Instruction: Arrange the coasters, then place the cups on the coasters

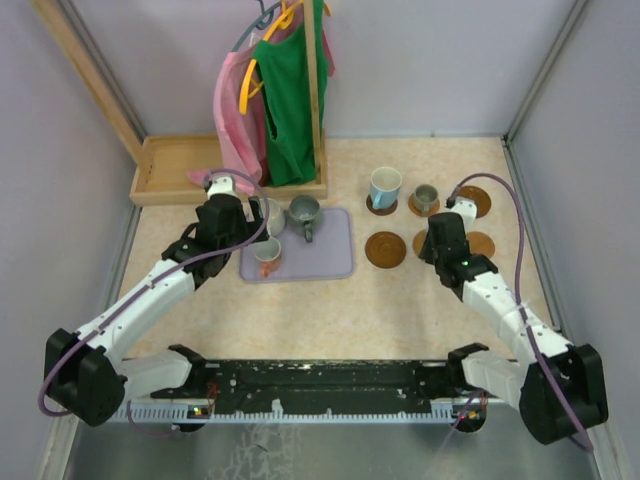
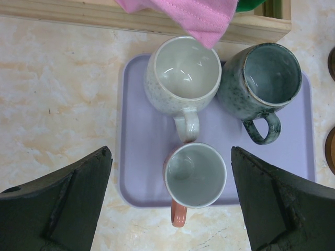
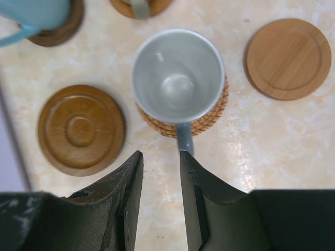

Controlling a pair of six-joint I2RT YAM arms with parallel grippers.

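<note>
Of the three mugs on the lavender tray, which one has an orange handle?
The small pale-glazed mug, nearest the camera in the left wrist view. The white speckled mug and dark grey-green mug behind it have handles matching their bodies.

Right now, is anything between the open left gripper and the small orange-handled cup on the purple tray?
Nothing visible is. The small orange-handled cup stands on the lavender tray, between the open fingers of the left gripper. The white speckled mug stands just behind, its handle close to the cup's rim.
</note>
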